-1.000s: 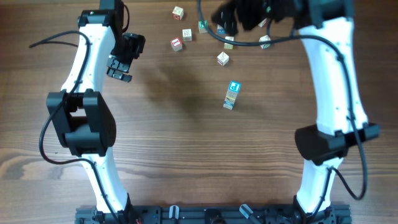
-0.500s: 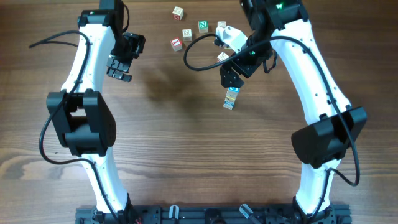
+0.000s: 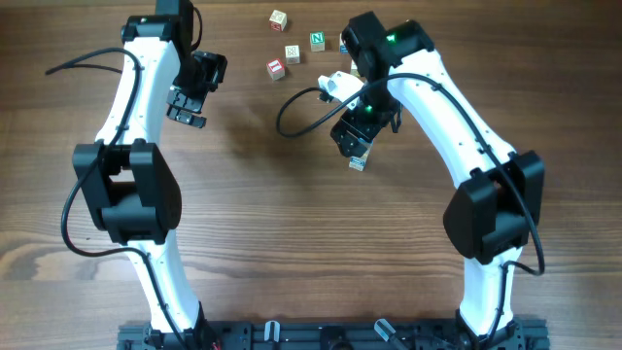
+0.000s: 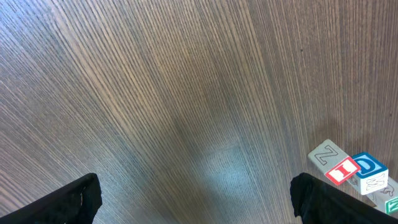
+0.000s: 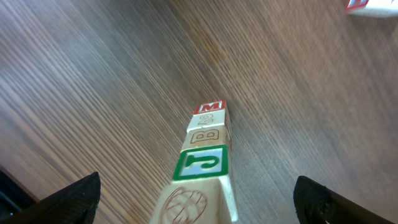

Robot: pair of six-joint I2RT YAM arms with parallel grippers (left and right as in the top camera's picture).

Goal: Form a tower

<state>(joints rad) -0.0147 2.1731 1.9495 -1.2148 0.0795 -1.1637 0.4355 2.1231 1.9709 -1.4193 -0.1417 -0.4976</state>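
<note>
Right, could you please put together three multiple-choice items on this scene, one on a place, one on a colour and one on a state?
1. Where is the right claw?
A. Above the tower, straddling it.
B. Off to one side, away from every cube.
C. Parked low by its own base.

2. What colour frames the J face on the tower?
A. Red.
B. Green.
C. Yellow.

3. What state is the left claw in?
A. Open, holding nothing.
B. Shut on a cube.
C. Shut on a cable.

Answers:
1 A, as the right wrist view shows the tower standing between the spread fingers, apart from both.
2 B, as the J sits in a green border.
3 A, as the left wrist view shows that claw spread wide with nothing in the gap.
</note>
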